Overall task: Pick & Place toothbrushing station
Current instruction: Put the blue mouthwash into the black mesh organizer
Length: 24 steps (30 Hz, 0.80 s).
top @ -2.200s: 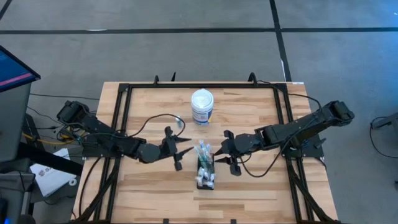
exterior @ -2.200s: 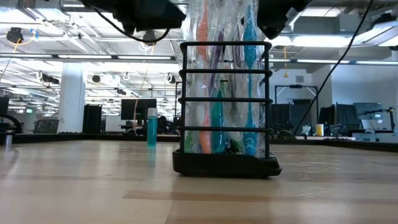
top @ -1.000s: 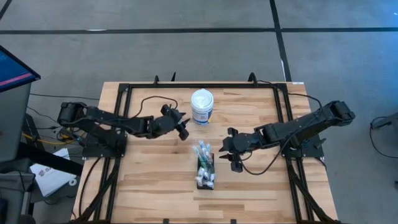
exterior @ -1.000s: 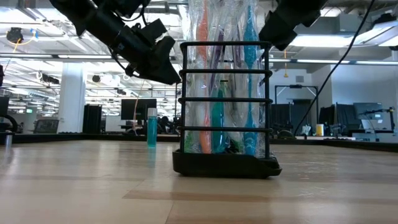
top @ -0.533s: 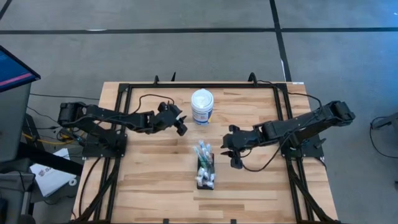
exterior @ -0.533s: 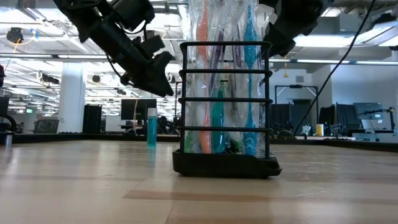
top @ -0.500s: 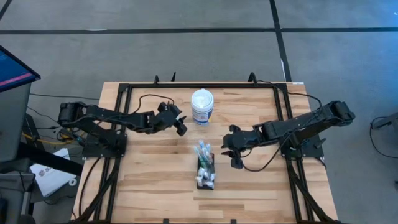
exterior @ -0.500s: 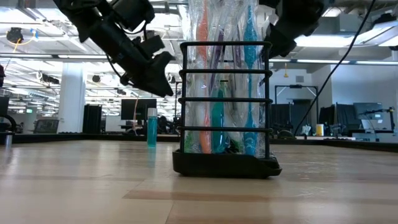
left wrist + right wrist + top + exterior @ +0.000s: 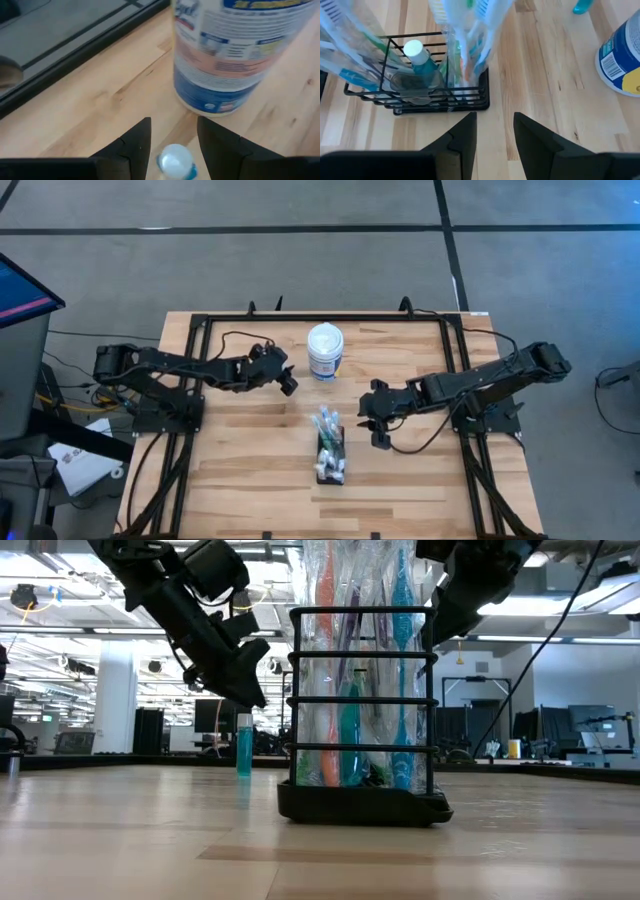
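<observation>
The toothbrushing station is a small black slotted wire holder (image 9: 330, 447) full of wrapped toothbrushes, standing on its base at the table's middle; it also shows in the low view (image 9: 360, 795) and the right wrist view (image 9: 440, 102). My right gripper (image 9: 378, 430) is open and empty just right of the holder (image 9: 495, 132). My left gripper (image 9: 289, 385) is open near the white tub. Its fingers (image 9: 132, 142) are above a small teal bottle with a white cap (image 9: 175, 162).
A white round tub with a blue label (image 9: 325, 352) stands behind the holder, close to my left gripper (image 9: 235, 55). The small teal bottle stands left of it (image 9: 244, 745). A black frame (image 9: 200, 330) runs around the table's far and side edges.
My left gripper has come down and a little toward the table's far edge, to above the small teal bottle beside the tub, staying open. My right gripper has drawn slightly away from the holder toward the table's right. The holder has not moved.
</observation>
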Available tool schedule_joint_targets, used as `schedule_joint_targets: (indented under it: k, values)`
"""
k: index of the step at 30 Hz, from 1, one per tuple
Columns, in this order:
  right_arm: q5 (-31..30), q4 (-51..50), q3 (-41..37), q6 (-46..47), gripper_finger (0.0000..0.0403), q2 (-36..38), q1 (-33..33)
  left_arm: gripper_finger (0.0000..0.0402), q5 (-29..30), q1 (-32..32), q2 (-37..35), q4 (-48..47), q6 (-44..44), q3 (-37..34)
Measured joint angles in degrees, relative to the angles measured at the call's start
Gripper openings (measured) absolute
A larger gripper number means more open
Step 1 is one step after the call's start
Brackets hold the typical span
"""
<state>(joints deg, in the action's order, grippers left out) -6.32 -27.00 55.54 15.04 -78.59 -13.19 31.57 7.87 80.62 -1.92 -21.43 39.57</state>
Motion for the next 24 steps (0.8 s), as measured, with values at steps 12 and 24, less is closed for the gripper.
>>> schedule_joint_targets:
  k: [12, 24]
  values:
    - [0.01, 0.76, 0.0, 0.01, 0.012, 0.0, -0.02, 0.0153, -3.69, 1.6, 0.0, -1.12, -1.55, 0.0]
    - [0.01, 1.18, -0.01, 0.01, 0.012, 0.0, -0.02, 0.0153, -3.58, 1.6, 0.0, -2.68, -1.58, 0.0]
